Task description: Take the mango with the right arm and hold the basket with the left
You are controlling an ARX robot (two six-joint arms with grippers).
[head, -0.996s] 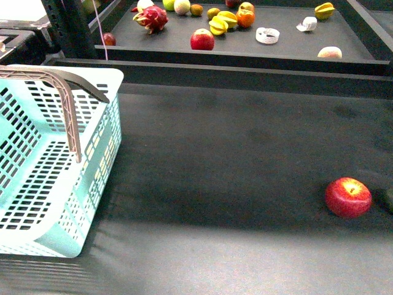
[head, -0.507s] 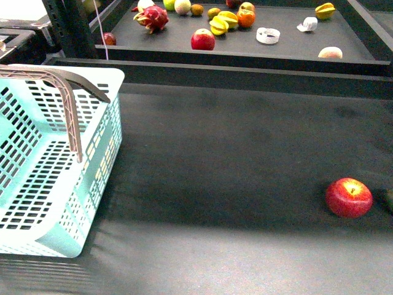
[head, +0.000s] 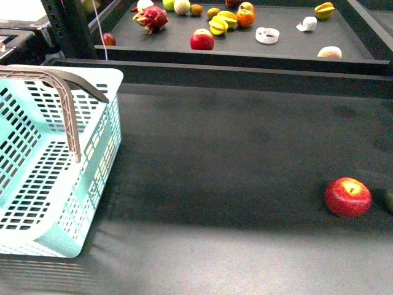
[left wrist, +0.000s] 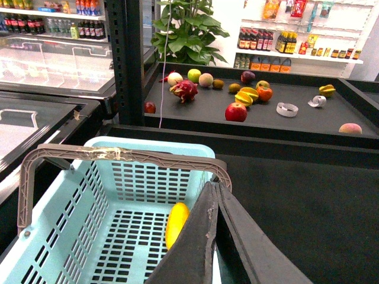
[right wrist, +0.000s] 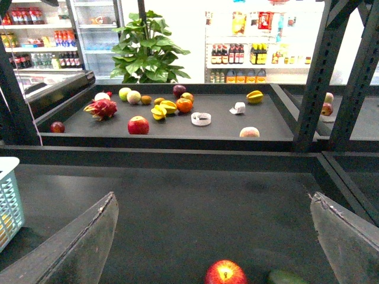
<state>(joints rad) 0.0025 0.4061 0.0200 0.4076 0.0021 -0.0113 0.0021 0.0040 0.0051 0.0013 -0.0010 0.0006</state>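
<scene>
Along the left edge of the front view sits the basket (head: 55, 160), its handle (head: 69, 110) swung up over the open top. Neither arm shows in that view. A red apple (head: 348, 196) lies on the dark table (head: 221, 172) at the lower right of the frame, well apart from the basket. Across the top of the frame runs a shelf (head: 295, 46) with scattered fruit, among them a second apple (head: 202, 40) and a dragon fruit (head: 151, 17).

From the left wrist camera I see the left gripper (left wrist: 214, 195) over the basket's near rim, its two fingers (left wrist: 201, 236) pressed together with only a thin seam between them. I cannot tell whether any part of the rim is pinched there. The mango (left wrist: 176, 223) lies on the basket floor, just beside those fingers and partly hidden by them.

From the right wrist camera the right gripper (right wrist: 213, 236) stands wide apart and holds nothing. The red apple shows low between its fingers (right wrist: 77, 248), on the table, not touching either. A dark green thing (right wrist: 284, 277) lies just beside the apple; I cannot make out what it is.
</scene>
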